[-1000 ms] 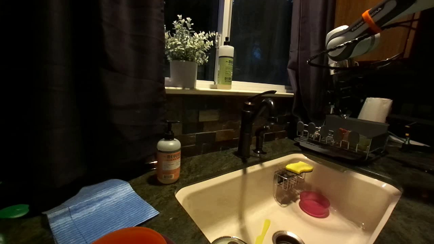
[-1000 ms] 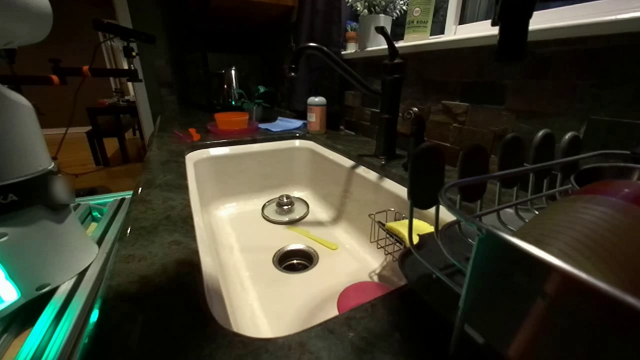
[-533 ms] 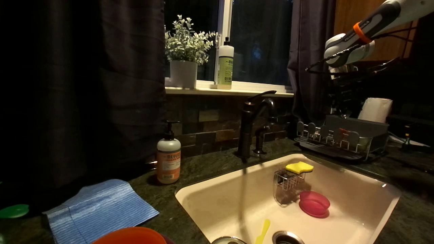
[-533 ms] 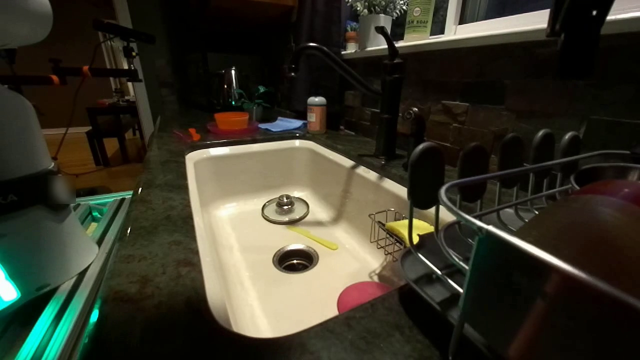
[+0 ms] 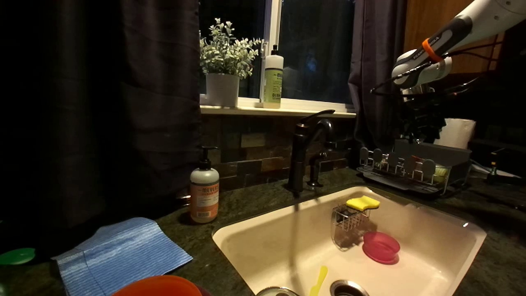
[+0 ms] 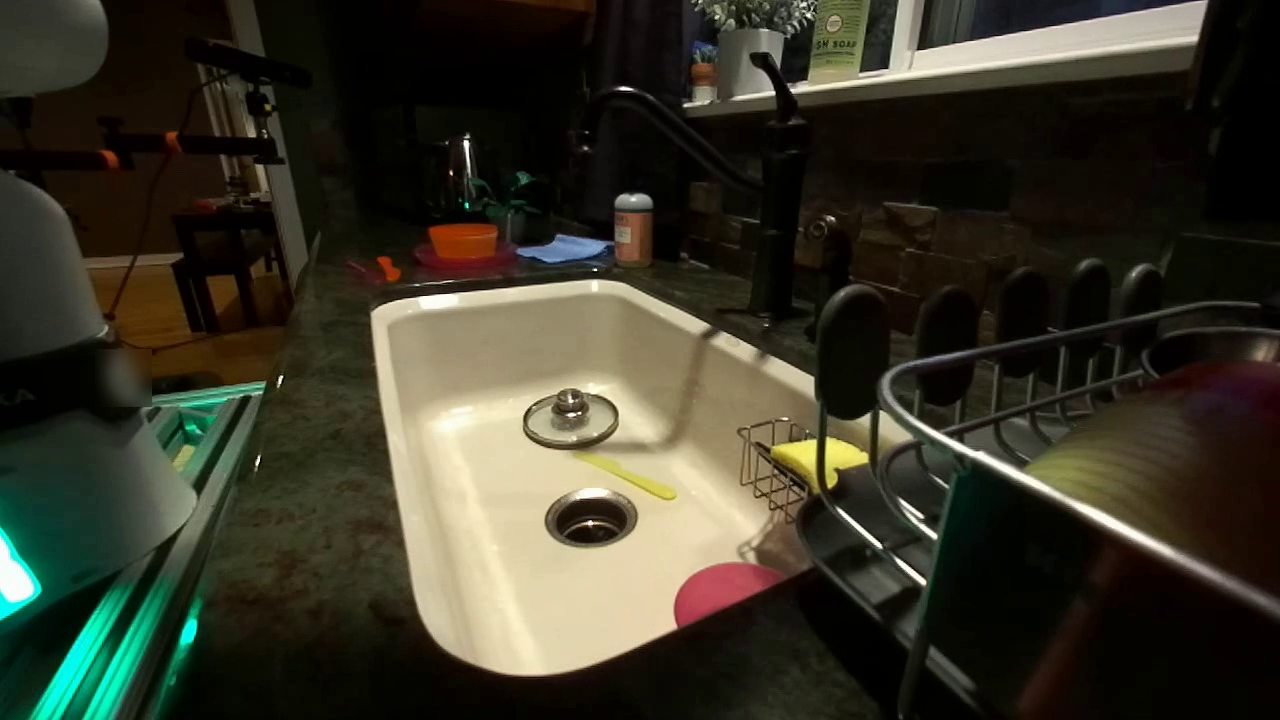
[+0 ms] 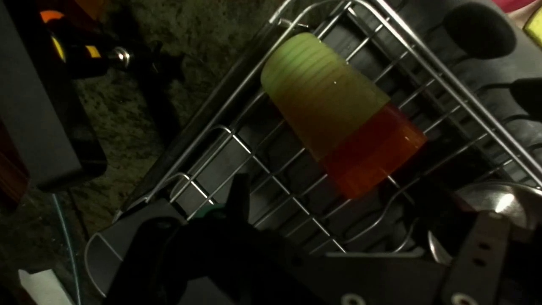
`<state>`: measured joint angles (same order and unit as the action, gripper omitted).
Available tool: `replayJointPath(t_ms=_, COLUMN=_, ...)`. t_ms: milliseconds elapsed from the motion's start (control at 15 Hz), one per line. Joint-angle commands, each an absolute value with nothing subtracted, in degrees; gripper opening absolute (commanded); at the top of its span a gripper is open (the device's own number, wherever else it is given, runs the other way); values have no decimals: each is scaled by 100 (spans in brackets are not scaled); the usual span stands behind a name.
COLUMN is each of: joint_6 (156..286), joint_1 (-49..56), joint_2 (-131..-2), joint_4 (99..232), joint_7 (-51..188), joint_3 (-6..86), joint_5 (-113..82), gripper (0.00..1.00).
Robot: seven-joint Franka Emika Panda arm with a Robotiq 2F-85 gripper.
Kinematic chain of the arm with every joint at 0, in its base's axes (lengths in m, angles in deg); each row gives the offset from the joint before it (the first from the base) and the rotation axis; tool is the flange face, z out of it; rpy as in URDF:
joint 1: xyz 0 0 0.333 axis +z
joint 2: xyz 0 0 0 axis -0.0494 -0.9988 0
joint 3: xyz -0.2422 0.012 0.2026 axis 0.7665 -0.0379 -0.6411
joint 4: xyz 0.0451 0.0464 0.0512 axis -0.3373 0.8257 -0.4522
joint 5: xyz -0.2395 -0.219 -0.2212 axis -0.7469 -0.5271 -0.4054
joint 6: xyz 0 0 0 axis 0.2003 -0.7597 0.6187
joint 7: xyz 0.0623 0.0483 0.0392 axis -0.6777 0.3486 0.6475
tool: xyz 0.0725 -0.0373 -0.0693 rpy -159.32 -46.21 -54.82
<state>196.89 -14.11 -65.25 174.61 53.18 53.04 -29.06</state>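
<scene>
My gripper (image 7: 338, 190) is open and empty above the dish rack (image 7: 292, 195); it also shows dark in an exterior view (image 5: 419, 127). A cup, ribbed yellow-green at one end and red-orange at the other (image 7: 334, 106), lies on its side in the rack, just ahead of the fingers and apart from them. It also shows, dim, behind the rack's rim in an exterior view (image 6: 1150, 470). A shiny metal bowl or pan (image 7: 504, 203) sits by the right finger, partly hidden. The fingers are very dark and the right fingertip is hard to make out.
The sink (image 6: 400, 400) holds a glass lid (image 6: 570, 420), a yellow knife (image 6: 630, 475) and a pink dish (image 6: 725, 592). A wire caddy holds a yellow sponge (image 5: 363, 203). A tall faucet (image 5: 300, 160) stands behind the sink. A paper roll (image 5: 455, 133) stands behind the rack.
The arm and gripper have come down toward the dish rack. In an exterior view the gripper has moved right, mostly out of the picture. The other things have not moved.
</scene>
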Motion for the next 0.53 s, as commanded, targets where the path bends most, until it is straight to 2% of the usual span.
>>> replayJointPath(t_ms=0, joint_6=19598, joint_1=-1510, joint_2=-6847, joint_4=17156, joint_7=5486, joint_3=5390, joint_5=-2596, gripper=100)
replayJointPath(t_ms=467, joint_6=19675, joint_1=-1660, joint_2=-7169, joint_4=16991, joint_7=5433, joint_3=5473, joint_5=-2150, gripper=100)
